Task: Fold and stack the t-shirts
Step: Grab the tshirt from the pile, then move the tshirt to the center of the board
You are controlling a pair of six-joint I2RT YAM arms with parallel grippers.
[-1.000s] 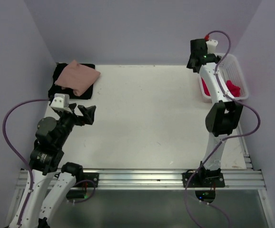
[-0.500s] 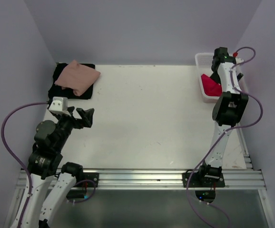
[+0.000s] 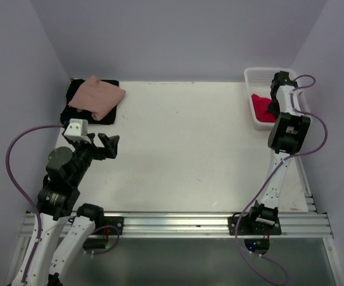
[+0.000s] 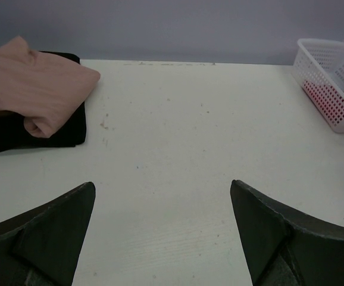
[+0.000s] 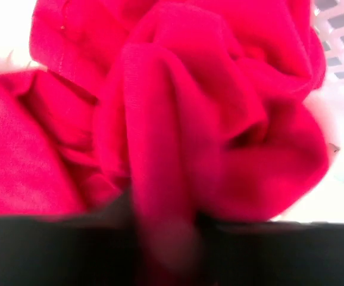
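While the crumpled bright red cloth t-shirt lay bunched in the white plastic lattice basket at far right, the right gripper was sunk in its folds, jaws too blurred to tell gripping or not. Cloth looked light and limp, likely to sag; the raised ridge of fabric seemed the best hold. Opposite, the left gripper hung wide open, empty.

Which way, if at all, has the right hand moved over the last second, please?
Yes. In the top view the right hand went rightward, from the white basket's far-left corner down into it, onto the red t-shirt.
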